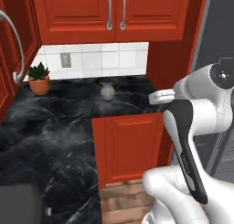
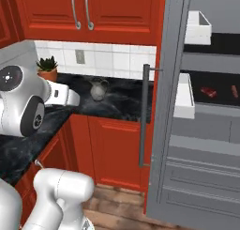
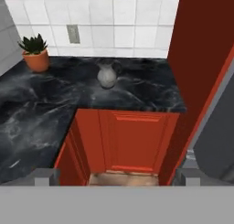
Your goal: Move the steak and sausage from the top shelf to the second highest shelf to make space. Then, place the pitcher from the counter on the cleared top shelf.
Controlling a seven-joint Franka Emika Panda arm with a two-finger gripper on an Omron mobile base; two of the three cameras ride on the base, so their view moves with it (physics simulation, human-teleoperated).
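- A potted plant (image 3: 34, 54) in a terracotta pot is noted at the far left of the counter (image 3: 41, 113), well to the left of the pitcher (image 3: 107, 75).
- The pitcher is recorded upright on the black marble counter, near the tiled back wall, with a wall outlet (image 3: 73, 34) above and to its left.
- The gripper (image 3: 116, 177) is seen in the hand view aimed toward the pitcher from well back; its jaws are spread wide and nothing is held between them.
- To the right of the pitcher, past the red end panel, the open fridge door (image 2: 161, 107) is noted, edge-on to the counter.
- Further right of the pitcher, inside the fridge, the steak (image 2: 208, 92) and the sausage (image 2: 234, 91) are seen lying apart on the second highest shelf (image 2: 211, 100); the shelf above appears cleared, so the pitcher step is judged to be in hand.
- Risk: the pitcher's round belly may slip from the fingers if it is gripped off-centre.
- Risk: the pitcher may be tipped by a low or angled approach.
- Risk: during carriage, the open door or its white door bin (image 2: 183, 96) may be struck, as both stand between the pitcher and the shelves.
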